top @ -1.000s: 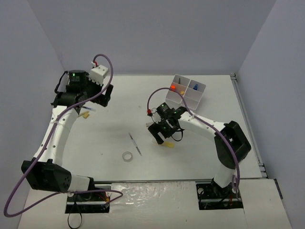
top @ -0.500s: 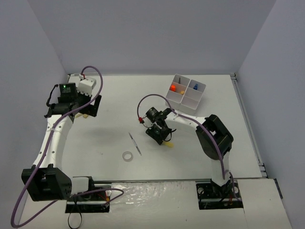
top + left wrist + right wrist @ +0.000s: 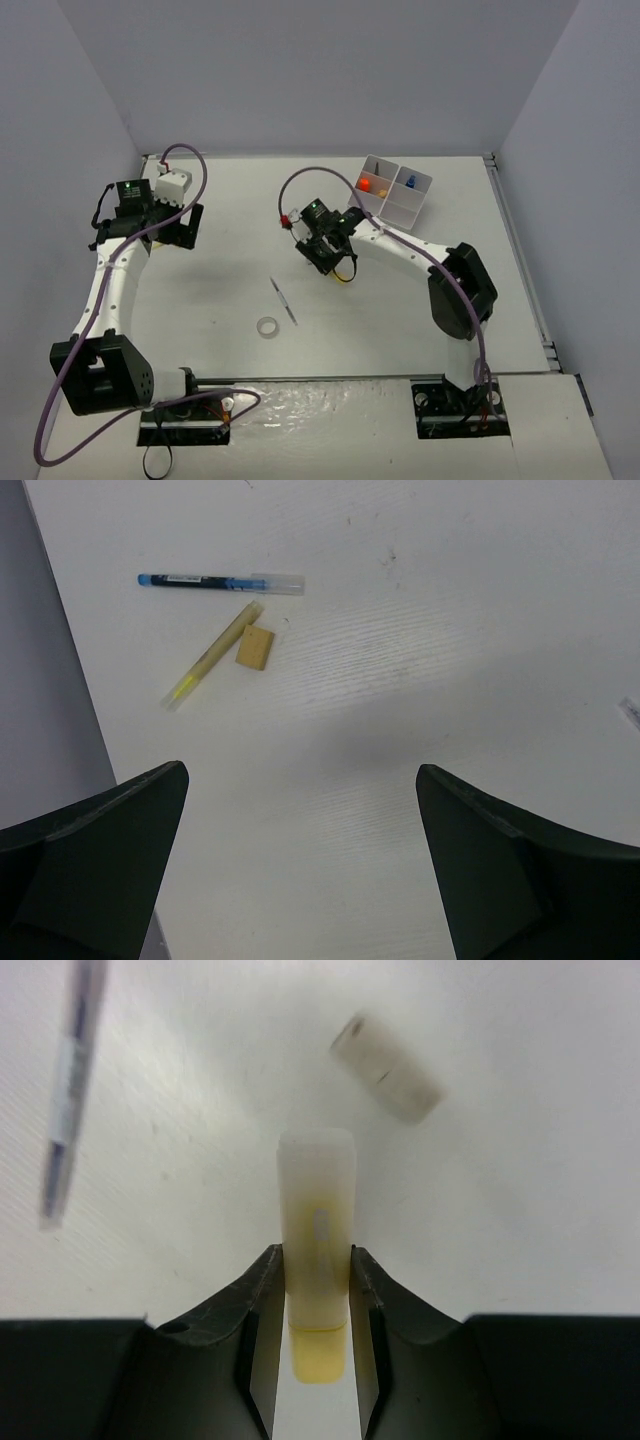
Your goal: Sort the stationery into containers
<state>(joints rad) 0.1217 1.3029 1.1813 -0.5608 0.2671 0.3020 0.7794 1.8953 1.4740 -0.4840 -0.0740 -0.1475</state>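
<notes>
Now the right gripper (image 3: 315,1290) is pinching the yellow bar (image 3: 316,1210) between its fingers (image 3: 255,1310), presumably for hauling to the tray (image 3: 402,213), while the left gripper (image 3: 300,780) is hanging wide open, holding nothing.
</notes>
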